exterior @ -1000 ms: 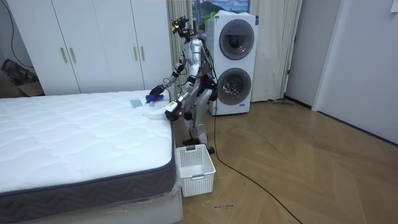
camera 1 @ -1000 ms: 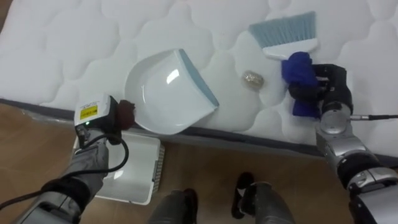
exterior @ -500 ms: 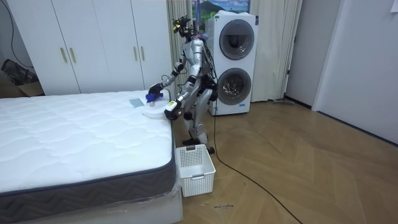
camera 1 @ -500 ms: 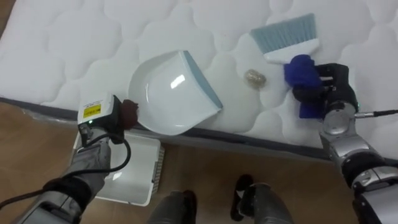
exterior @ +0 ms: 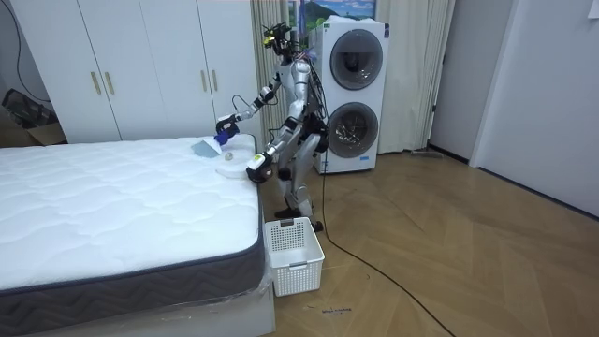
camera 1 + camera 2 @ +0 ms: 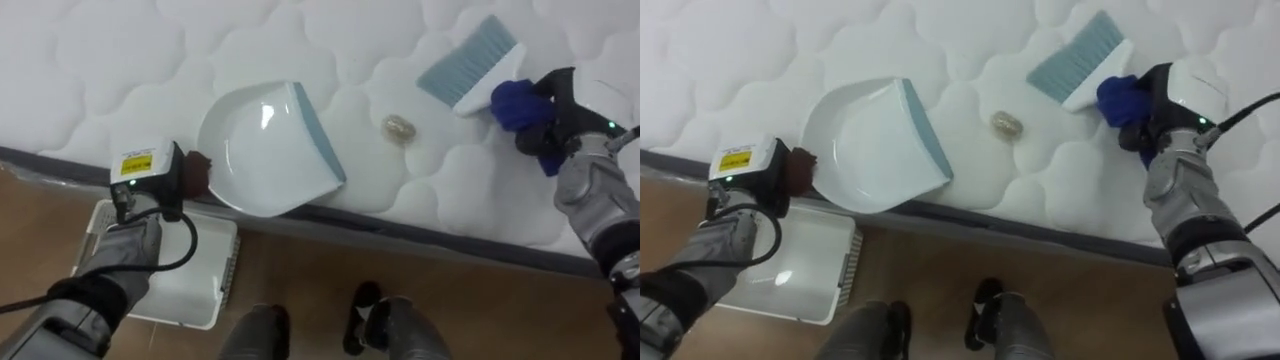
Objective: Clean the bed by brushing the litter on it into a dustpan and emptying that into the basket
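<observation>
The small crumpled brownish lump (image 6: 399,127) lies on the white quilted mattress (image 6: 120,60) near its front edge, between my two tools. It is off to the left of my right hand (image 6: 556,118) and a little nearer to me than the bristles. That hand is curled tight round the blue handle of the brush (image 6: 470,65), a white-headed one with pale blue bristles. The bristles point away from me and to the left, and the room view suggests they hang clear of the bed.

To the lump's left sits the white plastic dustpan (image 6: 265,150), its grey-blue lip facing the lump and running on a slant. My left hand (image 6: 172,182) is at the dustpan's back edge, but I cannot tell how its fingers sit. I judge the brush must come down beyond the lump and sweep leftward, square to that lip. A white slatted basket (image 6: 170,275) stands on the floor below.
</observation>
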Controlling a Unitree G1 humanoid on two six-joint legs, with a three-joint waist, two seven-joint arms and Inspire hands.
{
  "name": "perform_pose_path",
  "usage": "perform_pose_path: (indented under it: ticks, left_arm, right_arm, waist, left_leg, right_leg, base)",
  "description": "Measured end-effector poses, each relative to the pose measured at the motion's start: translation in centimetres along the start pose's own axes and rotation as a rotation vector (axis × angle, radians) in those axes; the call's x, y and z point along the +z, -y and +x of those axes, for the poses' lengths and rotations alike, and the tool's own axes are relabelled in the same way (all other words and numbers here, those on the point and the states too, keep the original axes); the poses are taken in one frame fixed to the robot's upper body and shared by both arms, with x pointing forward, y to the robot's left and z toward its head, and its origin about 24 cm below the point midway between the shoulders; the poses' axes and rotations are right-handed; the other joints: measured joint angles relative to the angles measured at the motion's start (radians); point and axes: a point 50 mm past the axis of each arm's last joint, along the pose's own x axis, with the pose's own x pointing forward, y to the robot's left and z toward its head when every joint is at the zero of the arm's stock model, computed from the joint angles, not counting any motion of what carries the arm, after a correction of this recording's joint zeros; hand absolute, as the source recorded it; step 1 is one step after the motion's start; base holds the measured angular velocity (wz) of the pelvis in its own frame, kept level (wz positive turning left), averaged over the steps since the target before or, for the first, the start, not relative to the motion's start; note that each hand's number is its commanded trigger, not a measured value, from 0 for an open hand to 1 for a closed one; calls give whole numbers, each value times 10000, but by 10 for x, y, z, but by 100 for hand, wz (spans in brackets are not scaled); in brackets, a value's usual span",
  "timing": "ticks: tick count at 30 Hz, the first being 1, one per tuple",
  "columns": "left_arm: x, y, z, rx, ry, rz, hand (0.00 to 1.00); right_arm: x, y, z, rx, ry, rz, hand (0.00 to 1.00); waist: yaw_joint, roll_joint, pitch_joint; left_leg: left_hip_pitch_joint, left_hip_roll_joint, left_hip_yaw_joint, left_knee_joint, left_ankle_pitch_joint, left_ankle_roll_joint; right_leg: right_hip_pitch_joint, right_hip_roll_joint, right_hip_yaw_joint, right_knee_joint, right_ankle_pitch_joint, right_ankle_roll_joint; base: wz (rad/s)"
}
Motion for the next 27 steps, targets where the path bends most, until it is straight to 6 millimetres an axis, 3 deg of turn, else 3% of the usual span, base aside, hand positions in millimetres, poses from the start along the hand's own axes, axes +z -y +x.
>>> perform_pose_path:
  ticks: [10, 11, 15, 24, 27]
  left_arm:
    - [-10, -17, 6, 135, 319, 996, 100]
    - [-11, -18, 6, 131, 370, 1003, 100]
    - [-19, -25, 7, 185, 418, 1225, 100]
    - [-29, -30, 6, 167, 680, 1557, 100]
    - [-30, -31, 6, 94, 889, 1777, 100]
  right_arm:
    - [11, 21, 10, -334, 1851, -3837, 100]
    - [13, 22, 11, -265, 1942, -4137, 100]
    - [32, 25, 12, -213, 3028, -5427, 100]
    - [57, 27, 9, 57, 4336, -6656, 100]
    - [66, 25, 6, 386, 4700, -6801, 100]
  waist:
    - [39, -469, 5]
    - [41, -533, 38]
    - [45, -795, 38]
    - [77, -978, 62]
    - [243, -981, 63]
  left_leg:
    - [207, 133, 114, -278, 12, 24]
    - [262, 168, 123, -300, 11, 21]
    - [212, 375, 165, -303, -4, -22]
    - [314, 487, 261, -318, -12, -33]
    - [385, 642, 316, -334, -27, -55]
  right_leg:
    - [126, 65, -35, -241, 135, -24]
    - [194, 100, -32, -296, 151, -36]
    - [245, 328, -20, -579, 294, -103]
    - [371, 443, -12, -754, 398, -118]
    - [513, 632, -12, -1054, 581, -144]
  base:
    - [-6]
    - [-5]
    - [-9]
    - [-4]
    - [-14]
